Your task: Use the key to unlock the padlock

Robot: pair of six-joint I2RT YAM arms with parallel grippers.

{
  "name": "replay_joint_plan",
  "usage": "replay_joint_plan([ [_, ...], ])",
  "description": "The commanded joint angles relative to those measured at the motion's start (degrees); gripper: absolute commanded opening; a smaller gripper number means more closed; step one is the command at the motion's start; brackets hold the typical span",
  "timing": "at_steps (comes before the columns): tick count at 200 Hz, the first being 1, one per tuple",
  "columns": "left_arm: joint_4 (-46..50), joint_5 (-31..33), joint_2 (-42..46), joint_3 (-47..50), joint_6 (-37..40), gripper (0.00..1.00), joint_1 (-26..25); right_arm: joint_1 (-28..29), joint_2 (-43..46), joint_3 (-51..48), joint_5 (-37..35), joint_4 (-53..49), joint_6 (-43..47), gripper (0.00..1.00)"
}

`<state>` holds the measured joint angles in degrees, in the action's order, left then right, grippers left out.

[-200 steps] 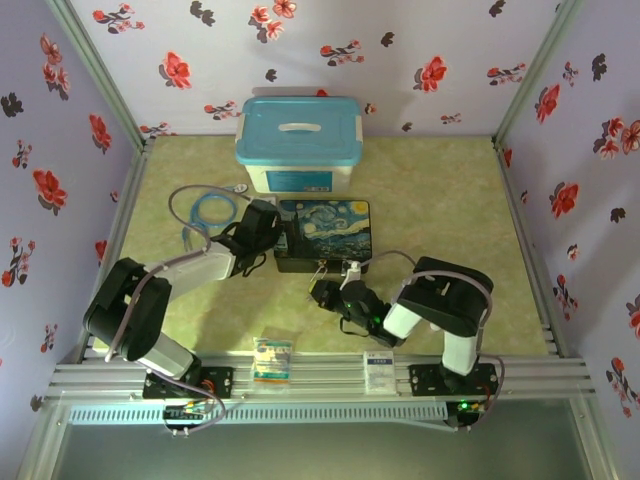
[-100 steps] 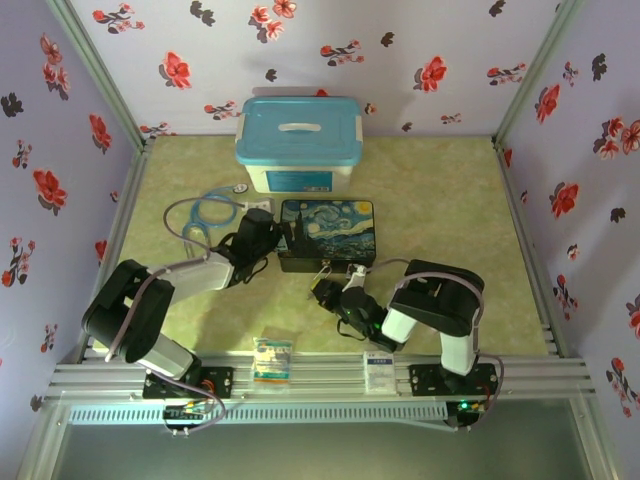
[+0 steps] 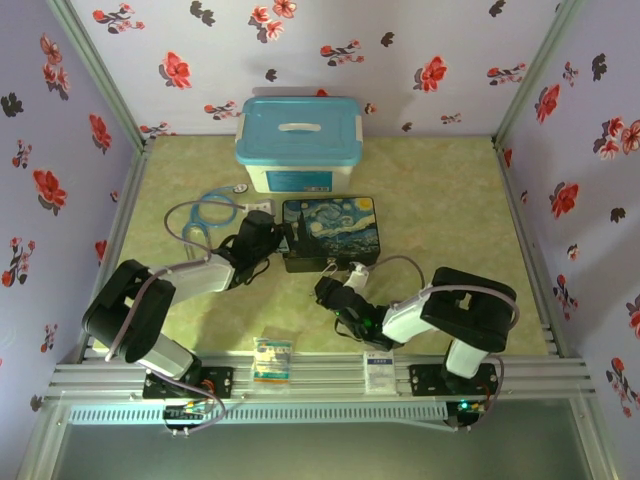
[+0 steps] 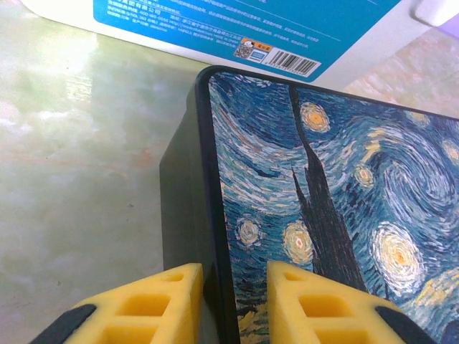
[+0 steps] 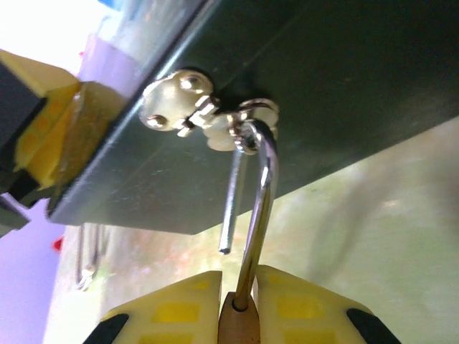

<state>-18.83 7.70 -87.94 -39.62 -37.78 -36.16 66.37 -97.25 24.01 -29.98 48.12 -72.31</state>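
Green marbled tabletop [image 3: 450, 200], flowery walls [image 3: 400, 50]. Left gripper [image 4: 233, 287] is clamped over the starry-night box [image 4: 344, 179] at its corner edge. Right gripper [image 5: 237, 304] is pinching the brass padlock [image 5: 239, 326], which dangles off the front hasp [image 5: 208, 122]. The shackle [image 5: 262, 186] has its short leg looking popped free imo, so hold the box dead steady and unhook gently, no yanking

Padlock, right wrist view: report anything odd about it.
The padlock, pinched by the right gripper, hangs from the clasp of the starry-night box with its shackle open: one leg ends free in the air, not seated in the lock. Nothing looks bent or broken.
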Motion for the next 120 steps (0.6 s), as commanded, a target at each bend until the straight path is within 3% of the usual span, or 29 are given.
replay_joint_plan([
  [1, 14.11, 0.16, -4.21, 2.73, -0.57, 0.27, -0.48, -0.34, -3.22, -2.30, -6.74, 2.64, -1.60, 0.00],
  [52, 14.93, 2.00, -4.13, 3.00, -1.04, 0.27, -0.49, 1.03, -17.76, -6.48, -8.68, 31.31, -2.40, 0.00],
  [90, 15.49, 2.03, -3.92, 2.69, -0.91, 0.27, -0.50, 1.11, -15.58, -6.33, -10.95, 30.54, 2.28, 0.00],
  [120, 15.01, 2.03, -3.82, 3.16, -1.16, 0.27, -0.53, 0.34, -10.42, -6.25, -14.25, 19.34, -0.33, 0.00],
])
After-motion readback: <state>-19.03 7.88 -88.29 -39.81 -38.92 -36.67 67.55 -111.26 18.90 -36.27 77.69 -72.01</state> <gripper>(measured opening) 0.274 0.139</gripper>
